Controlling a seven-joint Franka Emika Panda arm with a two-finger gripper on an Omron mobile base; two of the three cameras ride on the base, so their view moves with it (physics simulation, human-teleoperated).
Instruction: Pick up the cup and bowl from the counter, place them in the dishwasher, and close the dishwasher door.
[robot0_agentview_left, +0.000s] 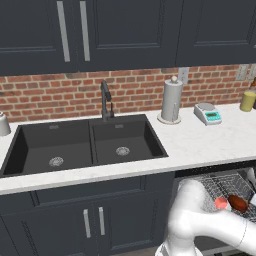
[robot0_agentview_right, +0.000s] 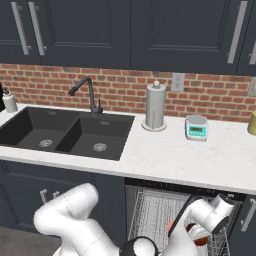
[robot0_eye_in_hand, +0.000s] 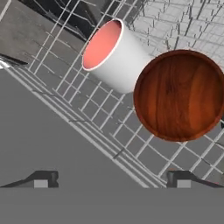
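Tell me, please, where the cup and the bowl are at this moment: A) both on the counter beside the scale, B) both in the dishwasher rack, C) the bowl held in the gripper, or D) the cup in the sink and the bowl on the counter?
B: in the hand view the cup lies on its side beside the bowl on the wire rack, and the open gripper holds nothing.

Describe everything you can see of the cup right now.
The cup is small and round, with a white outer wall and a pinkish-red inside. It lies tipped on its side on the silver-grey wire rack of the dishwasher, mouth turned toward the hand camera. Its lower side meets or sits just behind the wood-grained brown bowl; contact cannot be confirmed. It looks empty. The open fingers are clear of it.
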